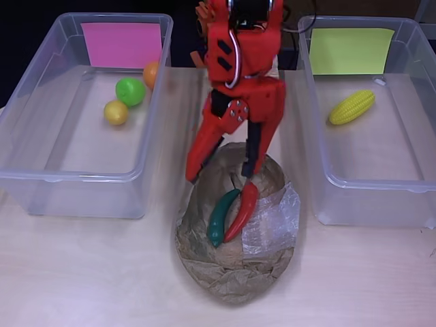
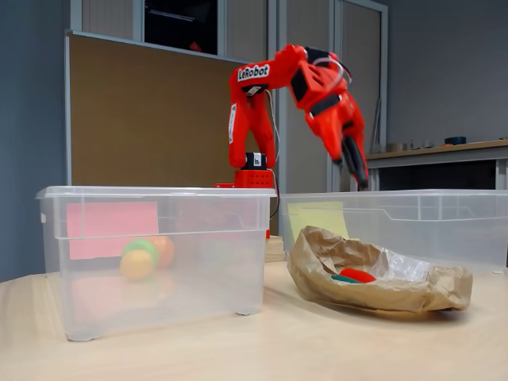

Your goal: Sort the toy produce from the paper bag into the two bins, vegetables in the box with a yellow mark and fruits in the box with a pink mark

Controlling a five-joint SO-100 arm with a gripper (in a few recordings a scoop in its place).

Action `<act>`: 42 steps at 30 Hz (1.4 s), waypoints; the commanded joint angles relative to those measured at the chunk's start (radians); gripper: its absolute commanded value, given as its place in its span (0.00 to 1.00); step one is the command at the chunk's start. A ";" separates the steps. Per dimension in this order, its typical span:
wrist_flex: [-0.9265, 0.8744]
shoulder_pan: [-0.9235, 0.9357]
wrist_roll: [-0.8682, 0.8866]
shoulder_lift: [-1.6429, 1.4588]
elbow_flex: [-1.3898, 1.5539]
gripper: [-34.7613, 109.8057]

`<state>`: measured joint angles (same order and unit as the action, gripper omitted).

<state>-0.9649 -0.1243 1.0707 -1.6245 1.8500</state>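
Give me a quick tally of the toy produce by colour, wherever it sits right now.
Green: 2, green ball fruit and green pepper
Yellow: 2, yellow ball fruit and corn cob
Orange: 1, orange fruit
Red: 1, red pepper
Total: 6

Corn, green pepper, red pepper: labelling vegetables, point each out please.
corn (image 1: 352, 107), overhead view, middle of cob
green pepper (image 1: 221, 216), overhead view, mid-body
red pepper (image 1: 244, 208), overhead view, mid-body

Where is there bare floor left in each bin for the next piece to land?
In the overhead view, the pink-marked bin is crowded at its far end by three round fruits; its near half is bare. The yellow-marked bin holds only the corn, far left; everything nearer is free. The gripper is over the bag.
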 commanded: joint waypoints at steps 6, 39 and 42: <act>0.008 -0.060 0.310 0.293 -0.109 0.51; -0.077 -0.018 0.262 0.537 -0.276 0.33; -0.164 -0.023 0.255 0.532 -0.327 0.33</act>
<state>-1.0431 -0.1289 1.3392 -1.0630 1.5693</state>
